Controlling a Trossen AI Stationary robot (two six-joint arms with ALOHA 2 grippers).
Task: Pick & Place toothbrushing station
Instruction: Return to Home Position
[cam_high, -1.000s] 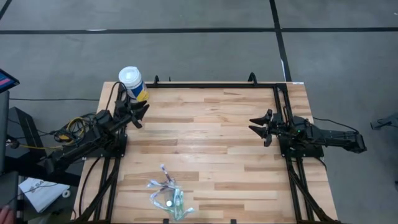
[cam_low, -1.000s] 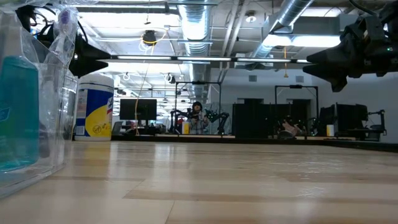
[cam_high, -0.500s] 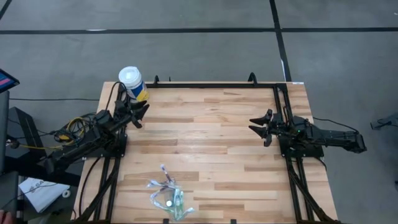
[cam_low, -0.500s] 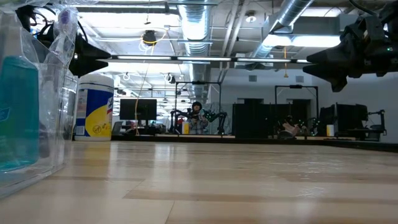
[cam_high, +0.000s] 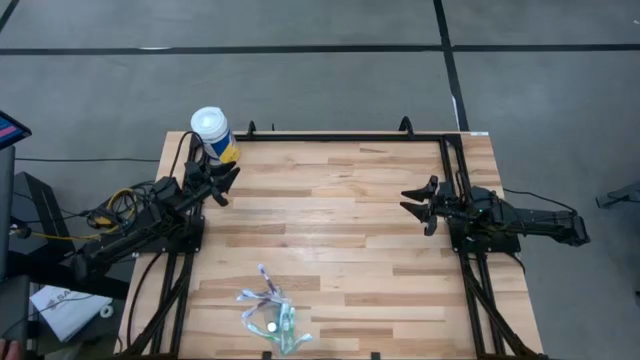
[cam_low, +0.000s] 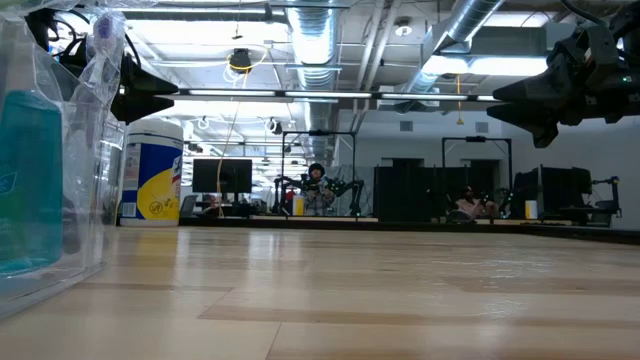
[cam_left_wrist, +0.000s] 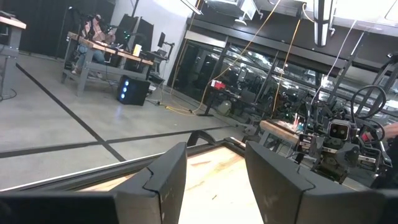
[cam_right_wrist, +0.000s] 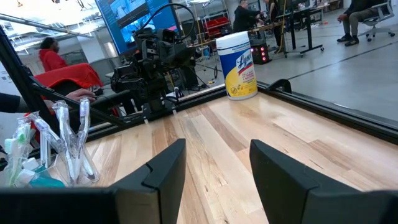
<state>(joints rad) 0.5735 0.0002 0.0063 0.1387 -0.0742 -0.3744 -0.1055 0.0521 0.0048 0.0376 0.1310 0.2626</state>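
Note:
The toothbrushing station (cam_high: 268, 318), a see-through holder with slim pale toothbrushes and teal-and-white tubes, stands on its base near the table's near edge, left of the middle. It also shows in the right wrist view (cam_right_wrist: 59, 152) and close up in the low view (cam_low: 50, 150). My left gripper (cam_high: 226, 185) hangs open above the table's far left part, far from the station. My right gripper (cam_high: 412, 207) hangs open above the table's right side, its fingers (cam_right_wrist: 161, 168) pointing level toward the left edge. Neither has anything between its fingers.
A big white-lidded canister with a yellow label (cam_high: 213, 133) stands at the table's far left corner, just behind my left gripper. A black frame rail (cam_high: 340, 134) runs along the far edge. People sit at desks in the room beyond.

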